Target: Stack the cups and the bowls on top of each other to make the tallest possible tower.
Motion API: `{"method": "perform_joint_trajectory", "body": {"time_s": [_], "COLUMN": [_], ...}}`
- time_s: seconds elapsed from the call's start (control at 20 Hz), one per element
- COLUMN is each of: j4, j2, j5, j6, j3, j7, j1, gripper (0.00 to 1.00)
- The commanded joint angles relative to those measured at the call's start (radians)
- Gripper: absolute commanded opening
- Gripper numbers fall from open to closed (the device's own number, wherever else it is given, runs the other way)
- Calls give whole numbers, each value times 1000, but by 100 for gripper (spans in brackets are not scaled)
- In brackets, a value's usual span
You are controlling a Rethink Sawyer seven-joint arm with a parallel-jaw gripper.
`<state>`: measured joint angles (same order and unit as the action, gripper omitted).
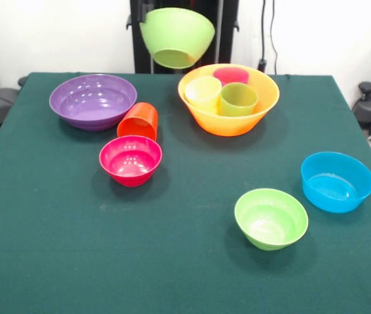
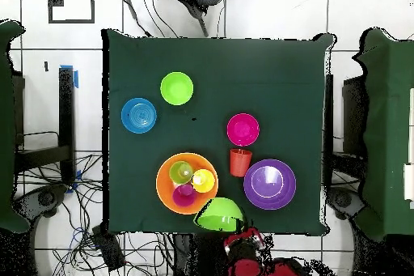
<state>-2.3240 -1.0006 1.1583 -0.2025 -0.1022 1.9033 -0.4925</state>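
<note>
1. The end effector holds the large light-green bowl tilted in the air; its fingers' spread cannot be told.
2. The large orange bowl on the tabletop holds three cups.

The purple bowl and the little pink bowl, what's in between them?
The orange-red cup lies on its side between the wide purple bowl and the small pink-red bowl, close against both. The front view shows it tipped over; the overhead view shows it there too.

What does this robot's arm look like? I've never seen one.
Only a little of it shows. From overhead it is a chunky red arm with black sections. From the front, only its black pedestal appears. No markings are legible.
</note>
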Motion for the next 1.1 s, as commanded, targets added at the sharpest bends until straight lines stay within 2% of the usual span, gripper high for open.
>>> {"method": "perform_joint_trajectory", "body": {"time_s": [0.05, 0.3, 0.4, 0.45, 0.85, 1.0, 1.1], "j4": [-158, -176, -192, -206, -265, -285, -282], "j2": [-188, -229, -255, -273, -398, -433, -442], "j5": [-218, -337, -400, -452, -760, -827, -891], "j6": [265, 276, 286, 303, 366, 354, 355], "j3": [538, 643, 720, 779, 1079, 1168, 1256], "j7": [-11, -39, -53, -76, -172, -169, -148], "j1": [-259, -338, -387, -422, -605, -659, -719], "gripper": [0, 0, 0, 0, 0, 0, 0]}}
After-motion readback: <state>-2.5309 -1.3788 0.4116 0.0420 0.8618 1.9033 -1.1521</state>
